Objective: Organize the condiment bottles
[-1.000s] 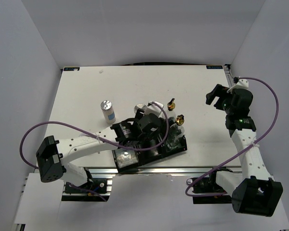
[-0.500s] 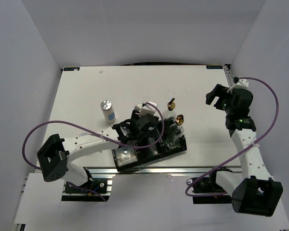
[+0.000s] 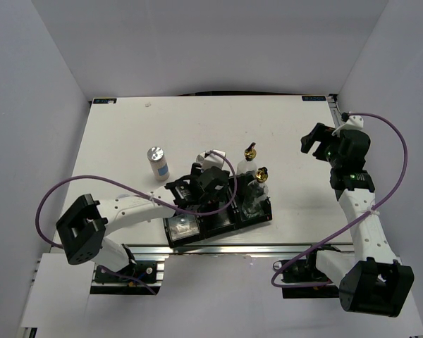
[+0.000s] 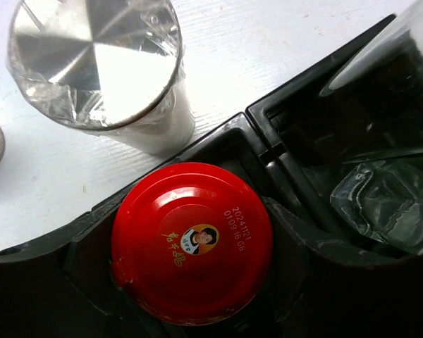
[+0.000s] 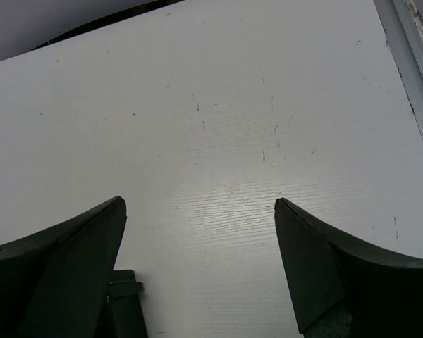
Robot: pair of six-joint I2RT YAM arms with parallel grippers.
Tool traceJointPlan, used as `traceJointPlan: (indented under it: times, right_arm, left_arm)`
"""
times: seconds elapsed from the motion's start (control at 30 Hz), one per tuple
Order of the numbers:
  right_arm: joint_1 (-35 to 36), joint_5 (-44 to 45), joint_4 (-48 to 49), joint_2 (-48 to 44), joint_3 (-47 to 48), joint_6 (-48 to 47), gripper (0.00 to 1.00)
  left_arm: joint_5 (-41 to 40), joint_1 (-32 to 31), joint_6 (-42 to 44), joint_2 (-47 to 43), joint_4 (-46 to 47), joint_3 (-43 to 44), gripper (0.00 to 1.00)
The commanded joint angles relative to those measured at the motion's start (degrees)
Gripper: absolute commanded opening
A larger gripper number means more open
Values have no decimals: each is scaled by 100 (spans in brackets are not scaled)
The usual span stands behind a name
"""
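Note:
The red-lidded jar sits low in a compartment of the black tray, and my left gripper is shut on it, one finger on each side of the lid. A silver-lidded shaker stands on the table just beyond the tray's far wall. Another shaker stands alone to the left, and a clear square jar is in the tray's left compartment. Two clear glass bottles with gold pourers stand at the tray's right end. My right gripper hangs open over bare table at the far right.
The tray lies near the table's front edge, just ahead of the arm bases. The left arm's purple cable loops across the front left. Grey walls close in the table on three sides.
My left gripper has shifted slightly left over the tray with the jar still in it, and the tray has nudged a little left too. The right arm has not moved.

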Motion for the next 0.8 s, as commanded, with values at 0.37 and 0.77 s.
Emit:
traceJointPlan:
  times: [0.37,0.77]
  right_arm:
    - [-21,63,220,-144,-88,-68,89]
    - [-21,-25,203,-30,-62,-156,89]
  left_arm:
    - [-12,42,-246,-40,-335,371,98]
    - [-19,42,-526,-1253,-1600,784,98]
